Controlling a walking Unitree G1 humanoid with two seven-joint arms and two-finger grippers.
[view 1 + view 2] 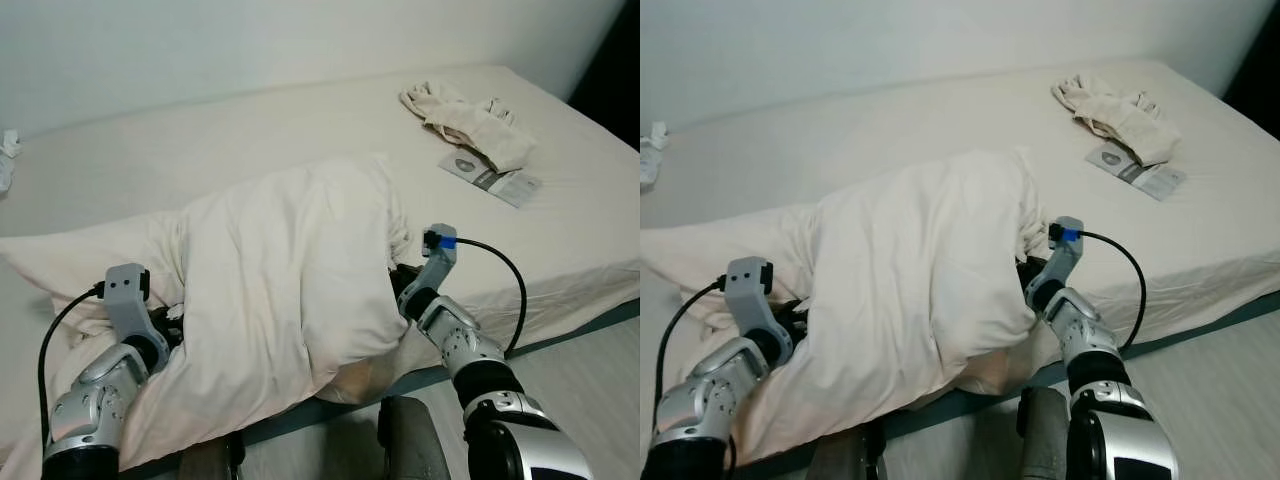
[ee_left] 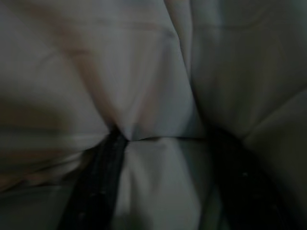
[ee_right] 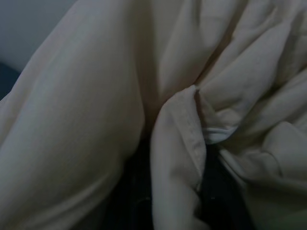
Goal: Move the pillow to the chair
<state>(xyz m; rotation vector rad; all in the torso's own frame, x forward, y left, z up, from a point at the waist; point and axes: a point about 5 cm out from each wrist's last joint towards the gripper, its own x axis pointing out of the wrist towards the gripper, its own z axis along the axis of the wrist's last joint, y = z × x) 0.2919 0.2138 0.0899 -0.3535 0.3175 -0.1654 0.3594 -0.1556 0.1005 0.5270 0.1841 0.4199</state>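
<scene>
Pillow, big, cream-white, soft cloth (image 1: 290,280), is lying at the near edge of the wide beige-sheeted bed (image 1: 300,120), partly overhanging it. Left claw (image 2: 163,143) and right claw (image 3: 175,143) are each pinching pillow fabric. Beyond the pillow, bare sheet is stretching toward a crumpled cream garment (image 1: 470,118).

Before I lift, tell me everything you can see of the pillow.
The pillow is large, soft and cream-white, in a loose, creased fabric case. It sits bunched up at the near edge of the bed, its bulk raised in a hump and its lower part hanging over the edge. The left hand presses into its left side, with cloth gathered between the black fingers. The right hand is dug into its right side, with a fold of the case between its fingers.
</scene>
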